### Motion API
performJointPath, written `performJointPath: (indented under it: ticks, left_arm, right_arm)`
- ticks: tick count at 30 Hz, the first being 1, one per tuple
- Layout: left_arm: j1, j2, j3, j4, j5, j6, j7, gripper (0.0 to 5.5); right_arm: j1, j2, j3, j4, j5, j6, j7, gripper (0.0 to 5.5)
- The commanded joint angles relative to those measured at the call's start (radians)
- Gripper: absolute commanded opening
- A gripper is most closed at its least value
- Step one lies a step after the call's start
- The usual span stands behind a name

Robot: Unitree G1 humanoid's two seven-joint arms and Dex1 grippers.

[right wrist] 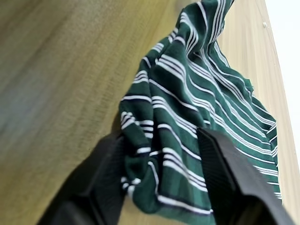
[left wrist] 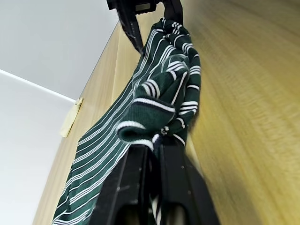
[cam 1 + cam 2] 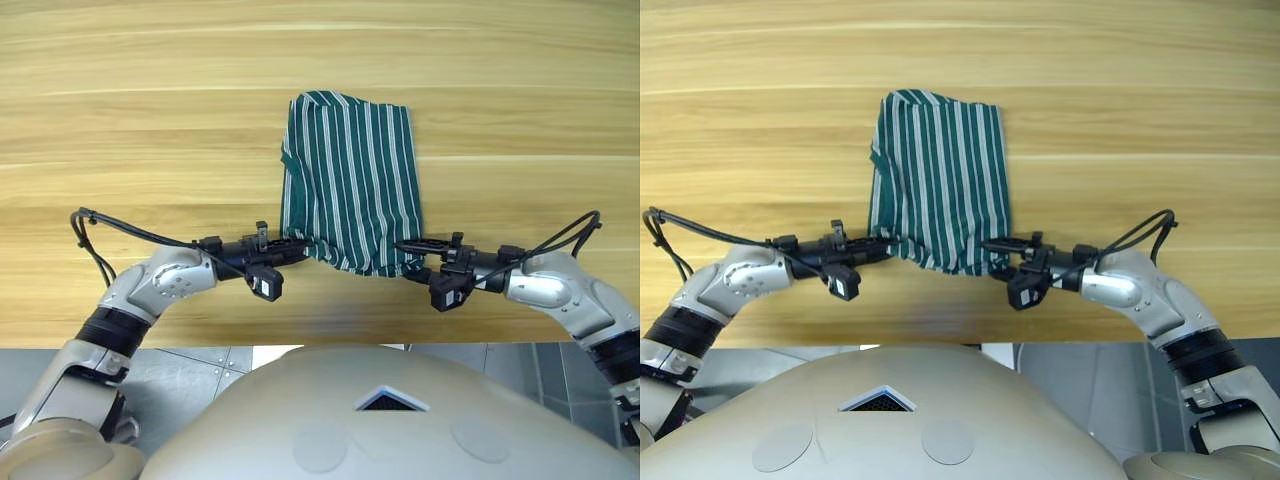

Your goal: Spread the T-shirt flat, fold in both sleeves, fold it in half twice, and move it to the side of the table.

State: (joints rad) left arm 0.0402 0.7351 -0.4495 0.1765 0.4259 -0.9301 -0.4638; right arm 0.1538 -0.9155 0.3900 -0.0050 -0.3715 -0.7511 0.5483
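Note:
The T-shirt is dark green with thin white stripes and lies on the wooden table, its far part flat and its near edge lifted. My left gripper is shut on the near left corner of the T-shirt, with bunched cloth between its fingers. My right gripper is shut on the near right corner of the T-shirt, the fabric pinched between its two black fingers. Between the two grippers the near hem sags slightly above the table.
The table's front edge runs just below both grippers, with grey floor beyond it. Bare wood extends to the left, right and far side of the T-shirt.

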Motion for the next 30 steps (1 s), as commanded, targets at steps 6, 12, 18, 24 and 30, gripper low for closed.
performJointPath:
  ticks: [6, 12, 18, 24, 30]
  left_arm:
    - [0.08, 0.022, 0.031, 0.024, 0.028, 0.044, 0.015, 0.13]
    - [0.087, 0.006, 0.028, 0.012, 0.029, 0.037, 0.014, 0.13]
    - [0.084, -0.007, 0.018, 0.007, 0.032, 0.042, 0.019, 0.13]
    - [0.118, 0.0, 0.059, -0.01, 0.011, 0.053, 0.055, 0.13]
    - [0.302, 0.048, 0.148, -0.11, -0.116, 0.097, 0.068, 0.13]
  right_arm:
    - [0.051, -0.013, -0.108, 0.027, -0.026, 0.067, -0.038, 0.82]
    - [0.046, 0.019, -0.087, 0.022, -0.039, 0.055, -0.022, 0.01]
    - [0.03, 0.04, -0.062, 0.018, -0.05, 0.04, -0.002, 0.01]
    - [0.037, 0.03, -0.092, 0.007, -0.002, 0.042, -0.009, 0.01]
    - [0.161, -0.009, -0.222, -0.001, 0.082, 0.055, -0.05, 0.01]
